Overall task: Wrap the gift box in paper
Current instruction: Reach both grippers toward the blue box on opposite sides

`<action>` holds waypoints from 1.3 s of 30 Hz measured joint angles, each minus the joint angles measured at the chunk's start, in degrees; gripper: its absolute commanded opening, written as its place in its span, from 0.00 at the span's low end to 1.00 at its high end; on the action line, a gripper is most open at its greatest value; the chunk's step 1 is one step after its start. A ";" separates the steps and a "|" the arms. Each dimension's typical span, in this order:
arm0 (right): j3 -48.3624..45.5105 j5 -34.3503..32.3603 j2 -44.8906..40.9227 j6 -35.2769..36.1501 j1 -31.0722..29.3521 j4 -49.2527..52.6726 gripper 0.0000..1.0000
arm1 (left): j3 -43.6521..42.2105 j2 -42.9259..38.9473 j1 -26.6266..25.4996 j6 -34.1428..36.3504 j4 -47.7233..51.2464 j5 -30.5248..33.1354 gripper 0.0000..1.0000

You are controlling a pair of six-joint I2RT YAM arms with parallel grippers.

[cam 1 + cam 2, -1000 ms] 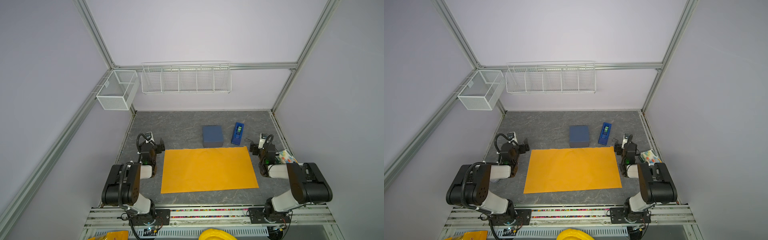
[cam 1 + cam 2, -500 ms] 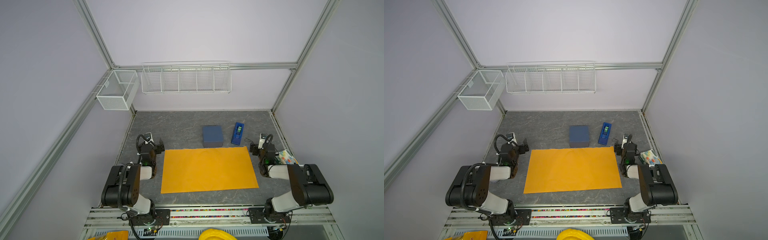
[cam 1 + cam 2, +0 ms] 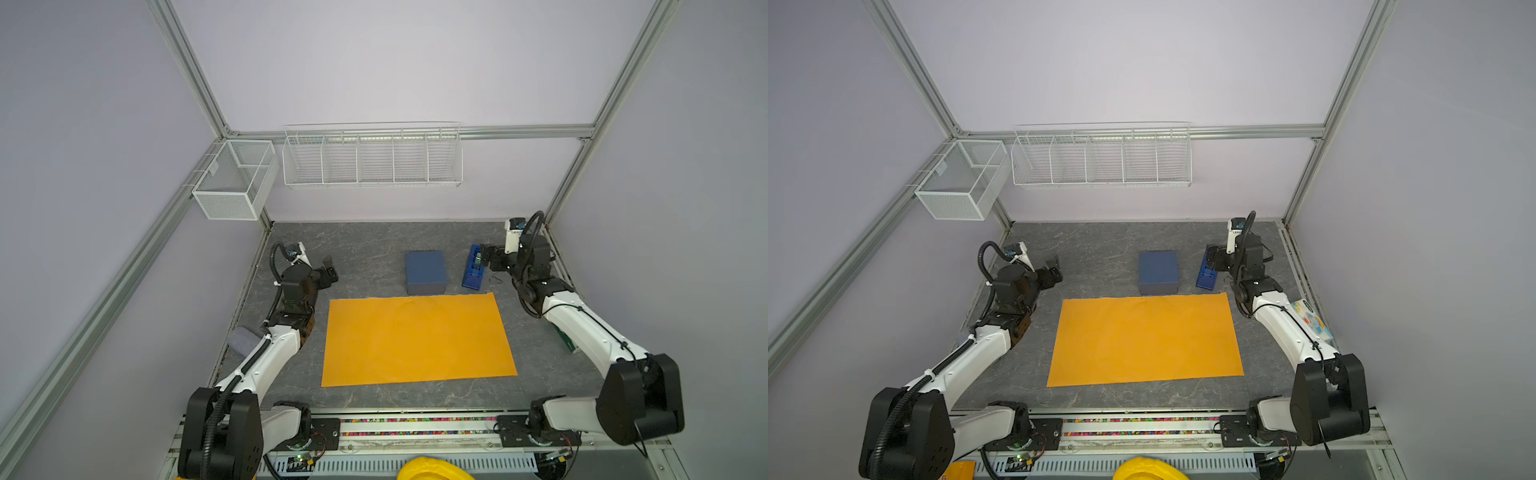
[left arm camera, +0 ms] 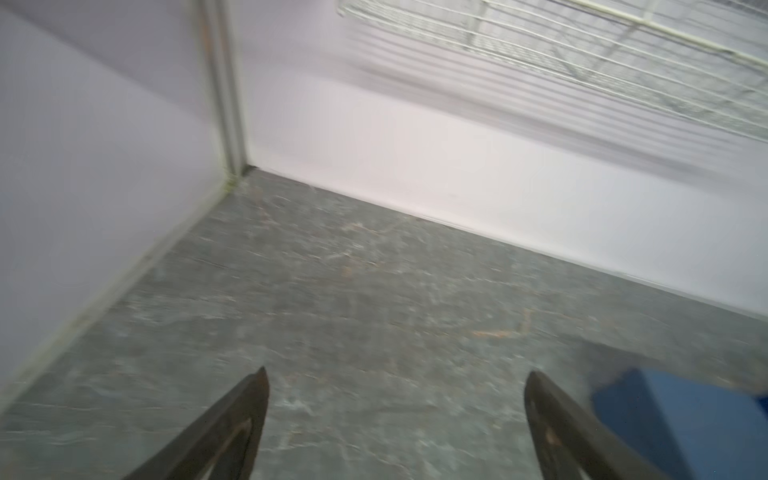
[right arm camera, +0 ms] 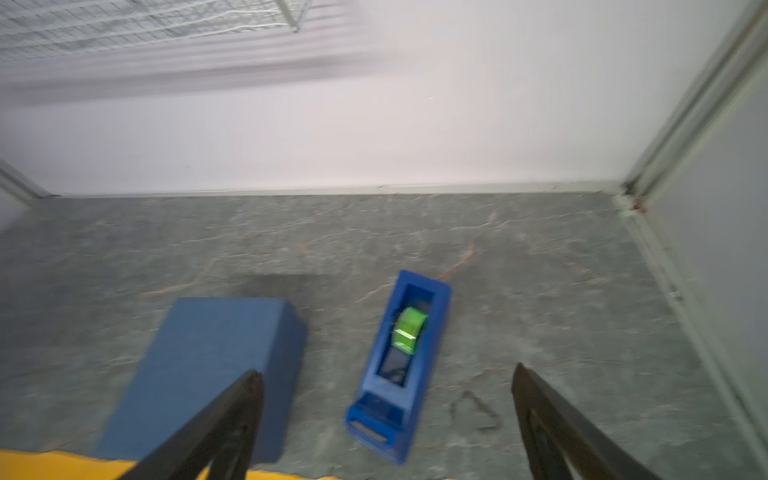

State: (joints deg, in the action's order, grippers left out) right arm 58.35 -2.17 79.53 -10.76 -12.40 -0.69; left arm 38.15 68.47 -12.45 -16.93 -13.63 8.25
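Left hand (image 3: 328,266): jaws spread wide, nothing between them, poised over bare grey marbled bench (image 3: 365,249) at the far left, well apart from the box.

Large plain orange-yellow paper sheet (image 3: 417,338): flat, centre of the bench, nearer than everything else. No fold started.

Low matte slate-blue gift box (image 3: 426,270): on bare bench right of centre, its near side just at the sheet's far edge, not on the sheet. Task judged barely begun; the box has to get onto the paper first.

Narrow bright-blue tape dispenser (image 3: 470,280): just right of the box, close but apart.

Right hand (image 3: 483,259): jaws spread wide, empty, over the dispenser's far end.

Risks:
- A push on the box from the left would likely shove it into the dispenser, since the gap is small.
- Dragging the box nearward could catch the thin sheet's edge and buckle or slide it; lifting looks safer.
- The right hand sits closer to the dispenser than to the box, so closing here would grab or tip the wrong item.
- The box looks wide for the jaws, and its plain matte sides may slip.
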 measured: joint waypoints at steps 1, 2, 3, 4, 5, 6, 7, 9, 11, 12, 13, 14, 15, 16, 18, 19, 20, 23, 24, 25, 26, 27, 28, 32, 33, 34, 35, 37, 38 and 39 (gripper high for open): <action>1.68 2.19 1.36 -1.49 -0.52 1.57 0.92 | 0.94 0.35 -1.18 -1.60 1.51 -1.46 0.92; 3.63 5.22 3.23 -3.02 -0.98 3.37 0.87 | 2.10 0.94 -2.21 -3.23 3.10 -3.39 0.91; 5.33 8.46 5.44 -4.48 -1.42 4.68 0.83 | 3.34 1.90 -3.08 -4.76 4.57 -5.31 0.91; 6.58 11.28 7.45 -5.46 -1.70 5.66 0.83 | 4.52 2.91 -3.63 -6.10 5.79 -7.02 0.91; 7.56 13.70 9.49 -6.19 -1.99 6.60 0.82 | 6.01 4.31 -4.20 -7.61 7.17 -9.20 0.90; 8.44 15.85 11.63 -7.06 -2.29 7.65 0.81 | 7.32 5.64 -4.59 -8.92 8.37 -11.15 0.90; 8.96 17.59 13.42 -7.74 -2.47 8.50 0.79 | 8.37 6.69 -4.94 -9.92 9.18 -12.63 0.90; 9.60 20.39 16.72 -9.09 -2.82 10.25 0.74 | 10.32 8.81 -5.84 -11.52 10.60 -15.32 0.90; 10.16 22.10 19.34 -10.19 -3.08 11.61 0.72 | 11.56 10.12 -6.86 -12.26 11.96 -16.85 0.89; 10.56 22.64 20.52 -10.75 -3.21 12.26 0.71 | 12.24 10.80 -7.41 -12.59 12.59 -17.62 0.89; 10.99 22.97 21.53 -11.23 -3.30 12.68 0.70 | 12.76 11.45 -7.80 -12.83 12.92 -18.18 0.89; 11.43 23.30 22.51 -11.78 -3.41 12.72 0.68 | 13.46 12.31 -8.28 -13.03 13.25 -18.82 0.89; 11.91 23.67 23.43 -12.24 -3.48 12.70 0.64 | 13.92 12.96 -8.59 -13.22 13.42 -19.28 0.89; 12.41 24.04 24.28 -12.66 -3.56 12.68 0.63 | 14.51 13.81 -8.76 -13.44 13.73 -20.00 0.89; 13.68 24.52 26.05 -13.68 -3.89 12.59 0.61 | 16.13 15.82 -8.90 -13.70 14.75 -21.22 0.89; 14.12 24.52 26.75 -14.16 -4.15 12.41 0.59 | 17.09 16.94 -8.90 -13.90 15.32 -21.62 0.89; 14.40 24.55 27.34 -14.51 -4.46 12.26 0.56 | 17.81 17.84 -8.90 -13.90 15.78 -21.90 0.89; 15.08 24.39 28.74 -15.89 -5.92 12.00 0.52 | 19.89 20.00 -8.90 -13.88 17.27 -22.69 0.89; 15.39 24.17 29.14 -16.31 -6.49 12.00 0.51 | 20.41 20.50 -8.90 -13.84 17.70 -22.91 0.89; 15.76 24.02 29.53 -16.74 -7.13 11.98 0.51 | 21.16 20.98 -8.90 -13.79 18.38 -23.10 0.89; 16.09 23.91 29.86 -17.00 -7.69 11.98 0.50 | 21.66 21.33 -8.90 -13.62 18.88 -23.15 0.89; 16.44 23.80 30.14 -17.44 -8.28 11.98 0.50 | 22.12 21.51 -8.90 -13.38 19.34 -23.15 0.89; 16.74 23.50 30.32 -17.79 -8.92 11.93 0.50 | 22.51 21.62 -8.90 -13.16 19.76 -23.17 0.89; 18.47 22.91 31.04 -18.86 -10.99 11.89 0.50 | 23.47 21.79 -8.90 -12.31 20.63 -23.12 0.89; 18.88 22.82 31.21 -19.08 -11.32 11.89 0.50 | 23.65 21.92 -8.90 -12.22 20.85 -23.12 0.89; 19.28 22.77 31.32 -19.26 -11.63 11.89 0.50 | 23.98 22.23 -8.90 -12.07 21.18 -23.12 0.89; 19.54 22.64 31.34 -19.30 -11.82 11.89 0.50 | 24.35 22.67 -8.90 -11.87 21.33 -23.15 0.89; 19.82 22.14 31.34 -19.28 -11.87 11.98 0.50 | 25.11 23.80 -8.90 -11.58 21.55 -23.34 0.89; 19.89 21.64 31.34 -19.30 -11.82 12.07 0.50 | 25.55 24.57 -8.90 -11.45 21.57 -23.58 0.89; 19.89 21.27 31.34 -19.28 -11.72 12.17 0.50 | 25.99 25.35 -8.90 -11.41 21.70 -23.91 0.89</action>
State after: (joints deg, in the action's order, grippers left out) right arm 78.24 19.09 110.87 -30.04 -24.12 11.49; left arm 64.14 93.82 -21.34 -28.34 8.08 -15.66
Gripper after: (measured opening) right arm 0.499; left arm 0.892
